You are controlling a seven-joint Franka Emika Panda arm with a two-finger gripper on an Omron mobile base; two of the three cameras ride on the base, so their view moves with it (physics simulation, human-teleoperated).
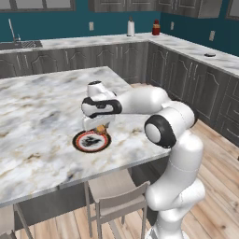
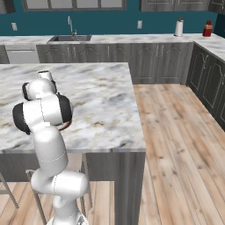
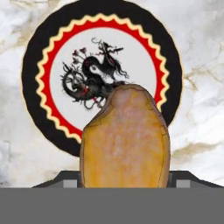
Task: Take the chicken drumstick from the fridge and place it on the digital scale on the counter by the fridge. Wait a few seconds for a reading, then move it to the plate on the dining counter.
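Observation:
My gripper hangs just above the plate, shut on the chicken drumstick. In the hand view the golden-brown drumstick stands between the dark fingertips of the gripper, over the near part of the plate, which has a black rim, a red ring and a dragon picture. The plate lies on the marbled dining counter near its front edge. A small dark disc, the digital scale, sits on the far right counter. The fridge is out of view.
Light wooden chairs stand under the dining counter's near edge. A sink, a paper towel roll and a red bottle line the back counter. Wooden floor opens to the right of the island.

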